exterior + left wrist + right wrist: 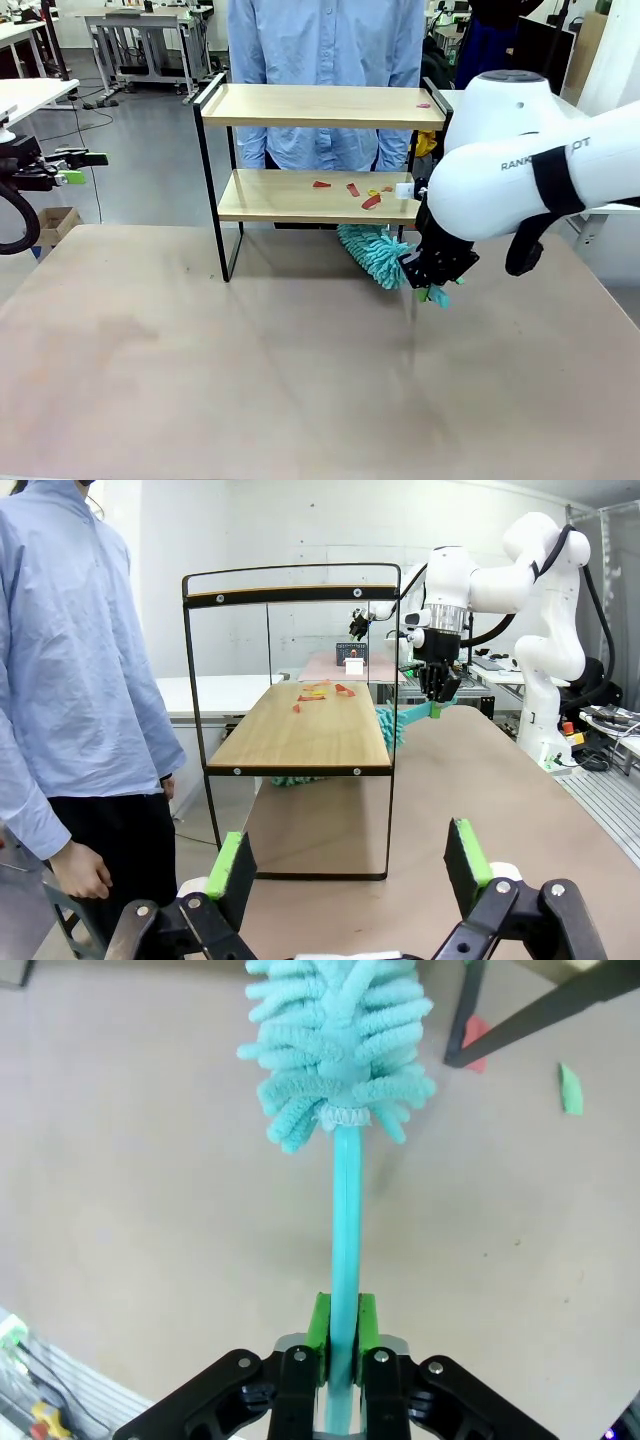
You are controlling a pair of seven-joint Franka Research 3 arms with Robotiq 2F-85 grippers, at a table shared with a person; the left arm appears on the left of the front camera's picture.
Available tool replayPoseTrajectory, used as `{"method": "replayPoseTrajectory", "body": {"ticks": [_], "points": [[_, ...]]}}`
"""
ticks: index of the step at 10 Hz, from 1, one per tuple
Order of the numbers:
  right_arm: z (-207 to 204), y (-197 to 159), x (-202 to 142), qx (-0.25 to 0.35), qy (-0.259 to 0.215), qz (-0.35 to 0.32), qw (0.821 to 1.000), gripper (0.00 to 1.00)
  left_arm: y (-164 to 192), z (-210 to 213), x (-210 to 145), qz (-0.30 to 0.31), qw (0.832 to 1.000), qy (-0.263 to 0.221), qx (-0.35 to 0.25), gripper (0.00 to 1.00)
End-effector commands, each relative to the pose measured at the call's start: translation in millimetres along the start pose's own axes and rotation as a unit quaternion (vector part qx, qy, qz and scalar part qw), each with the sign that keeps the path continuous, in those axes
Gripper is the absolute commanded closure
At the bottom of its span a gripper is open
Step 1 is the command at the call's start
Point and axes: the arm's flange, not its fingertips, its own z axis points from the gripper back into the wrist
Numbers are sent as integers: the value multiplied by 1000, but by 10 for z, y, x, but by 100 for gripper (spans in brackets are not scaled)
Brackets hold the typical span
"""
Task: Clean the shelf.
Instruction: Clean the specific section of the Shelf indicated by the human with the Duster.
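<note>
table (200, 380): brown top, shelf at its far side, 12 o'clock.
person (320, 40): stands right behind the shelf, hands off it.
shelf (320, 105): two wooden boards in a black frame, long axis 9-to-3 across the front view.
right arm (530, 170): in from 3 o'clock, wrist just beside the shelf's right post.
duster (372, 252): teal. Handle runs from the right gripper toward 10 o'clock. Head sits under the right end of the lower board (280, 195), low over the table; contact, can't tell.
right gripper (340, 1325): clamped on the duster handle's end.
left gripper (348, 870): fingers apart, nothing between them, parked out at 9 o'clock, well apart from the shelf.
scraps (371, 201): red bits on the lower board's right half, about 11 o'clock from the right gripper, above the duster head. One more bit (424, 104) on the top board's right end.
next, my read: head must come up over the lower board's front edge, then sweep. Right arm is the nearer one.
</note>
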Motion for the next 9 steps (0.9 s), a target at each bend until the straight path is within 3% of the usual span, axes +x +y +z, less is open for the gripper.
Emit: {"method": "replayPoseTrajectory", "body": {"ticks": [1, 6, 9], "points": [[143, -146, -170, 39, -4, 78, 996, 87, -22, -1, 33, -4, 1000, -1, 1, 0], [481, -411, -371, 79, 20, 204, 976, 87, -22, -1, 33, -4, 1000, -1, 1, 0], [944, -799, -582, 47, 28, 297, 953, 87, -22, -1, 33, -4, 1000, -1, 1, 0]]}}
